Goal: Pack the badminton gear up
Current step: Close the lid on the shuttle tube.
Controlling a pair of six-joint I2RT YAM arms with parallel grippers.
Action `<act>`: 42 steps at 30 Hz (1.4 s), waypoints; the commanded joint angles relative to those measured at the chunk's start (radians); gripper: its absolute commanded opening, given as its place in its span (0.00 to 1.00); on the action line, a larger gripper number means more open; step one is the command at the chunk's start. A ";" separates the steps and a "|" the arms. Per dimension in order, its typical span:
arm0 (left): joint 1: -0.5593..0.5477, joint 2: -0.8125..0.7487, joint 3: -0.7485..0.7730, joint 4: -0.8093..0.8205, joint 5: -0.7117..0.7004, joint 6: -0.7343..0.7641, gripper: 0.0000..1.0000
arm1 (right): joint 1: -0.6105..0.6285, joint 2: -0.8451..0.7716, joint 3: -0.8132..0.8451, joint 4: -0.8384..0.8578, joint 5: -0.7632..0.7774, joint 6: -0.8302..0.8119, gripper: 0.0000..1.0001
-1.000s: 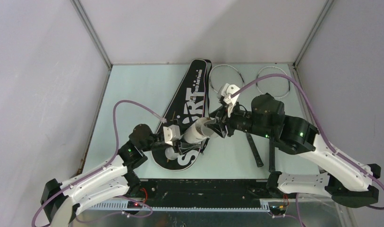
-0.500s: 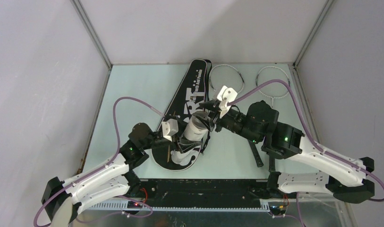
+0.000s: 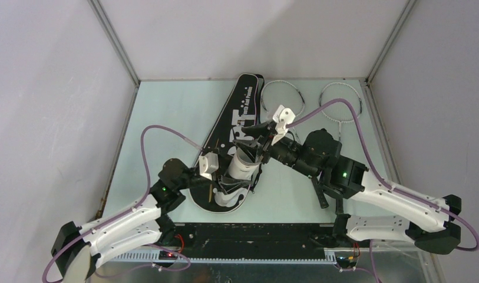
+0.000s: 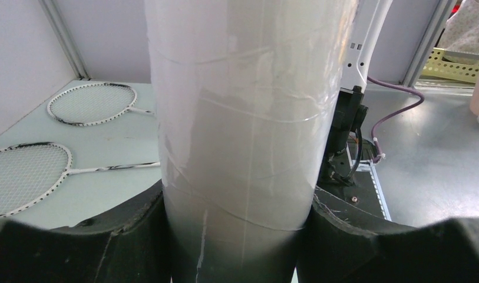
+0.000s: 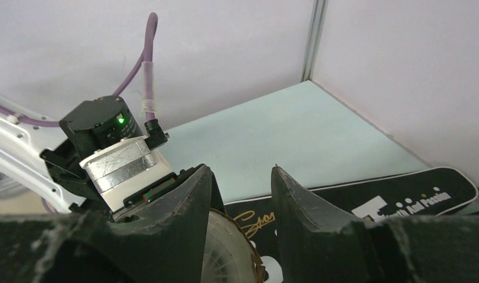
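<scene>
My left gripper (image 3: 226, 180) is shut on the lower part of the long white tube (image 3: 243, 163), holding it tilted up over the black "SPORT" bag (image 3: 235, 121). In the left wrist view the tube (image 4: 243, 118) fills the gap between both fingers (image 4: 125, 230). My right gripper (image 3: 261, 141) hovers at the tube's upper end, open. In the right wrist view its jaws (image 5: 240, 171) stand apart with table and bag (image 5: 402, 194) between the tips. Below them is the tube's open mouth (image 5: 231, 253), white feathers inside. Two rackets (image 3: 282, 97) (image 3: 341, 103) lie at the back right.
Grey walls and metal corner posts (image 3: 113, 44) close in the pale table (image 3: 166, 118) on three sides. The rackets' black handles (image 3: 320, 191) lie under the right arm. A black rail (image 3: 254, 233) runs along the near edge, and purple cables (image 3: 160, 130) loop above both arms.
The left gripper has turned the tube a little, its mouth now pointing less to the right. The right arm has followed, moving left and farther back with its gripper staying at the tube's mouth.
</scene>
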 commanded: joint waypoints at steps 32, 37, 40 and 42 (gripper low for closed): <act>-0.008 -0.084 0.043 0.049 -0.071 -0.071 0.51 | 0.097 0.131 -0.131 -0.075 0.057 -0.209 0.43; -0.008 -0.089 0.045 0.049 -0.083 -0.084 0.51 | 0.109 0.174 -0.131 -0.131 0.049 -0.179 0.43; -0.008 -0.088 0.045 0.046 -0.087 -0.091 0.51 | 0.134 0.209 -0.131 -0.140 0.128 -0.207 0.43; -0.008 -0.091 0.045 0.034 -0.090 -0.085 0.51 | 0.148 0.227 -0.131 -0.151 0.142 -0.250 0.42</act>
